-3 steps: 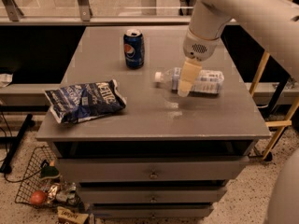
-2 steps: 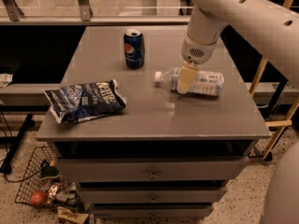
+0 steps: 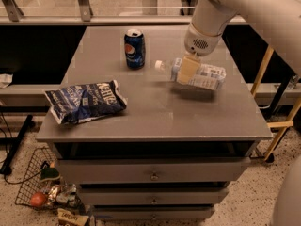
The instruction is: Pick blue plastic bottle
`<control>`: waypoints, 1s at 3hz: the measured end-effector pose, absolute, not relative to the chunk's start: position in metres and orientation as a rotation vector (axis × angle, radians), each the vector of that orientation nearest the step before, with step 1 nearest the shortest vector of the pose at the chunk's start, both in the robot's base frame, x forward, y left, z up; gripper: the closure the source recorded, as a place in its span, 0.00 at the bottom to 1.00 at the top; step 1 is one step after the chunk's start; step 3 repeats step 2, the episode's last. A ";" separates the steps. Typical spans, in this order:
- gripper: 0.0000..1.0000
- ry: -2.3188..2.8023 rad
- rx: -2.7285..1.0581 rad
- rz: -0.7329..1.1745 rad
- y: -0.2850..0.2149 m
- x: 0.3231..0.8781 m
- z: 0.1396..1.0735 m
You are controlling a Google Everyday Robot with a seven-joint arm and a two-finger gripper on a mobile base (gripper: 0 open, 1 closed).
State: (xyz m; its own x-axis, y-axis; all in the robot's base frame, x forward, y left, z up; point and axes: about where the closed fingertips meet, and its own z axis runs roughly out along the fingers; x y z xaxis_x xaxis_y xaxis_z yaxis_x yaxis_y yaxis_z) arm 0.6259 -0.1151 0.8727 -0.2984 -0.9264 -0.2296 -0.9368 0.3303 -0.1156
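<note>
The blue plastic bottle [image 3: 207,76], clear with a white cap and a pale blue-and-white label, lies on its side with the cap pointing left. It hangs a little above the grey table [image 3: 155,121], right of centre, with its shadow below it. My gripper [image 3: 188,69] comes down from the white arm at the upper right and is shut on the bottle's middle. One tan finger [image 3: 189,68] shows across the front of the bottle; the other is hidden behind it.
A dark blue soda can [image 3: 134,49] stands upright at the back, left of the bottle. A crinkled blue chip bag [image 3: 84,100] lies at the front left. Drawers sit below the tabletop. A wire basket [image 3: 42,187] with clutter is on the floor at left.
The gripper and the bottle have risen slightly from the tabletop, and a shadow now shows under the bottle. The can and the chip bag have not moved.
</note>
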 end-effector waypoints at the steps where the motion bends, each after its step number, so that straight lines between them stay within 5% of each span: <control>1: 1.00 2.256 -1.684 0.067 -0.107 0.626 0.906; 3: 1.00 2.249 -1.683 0.066 -0.106 0.627 0.909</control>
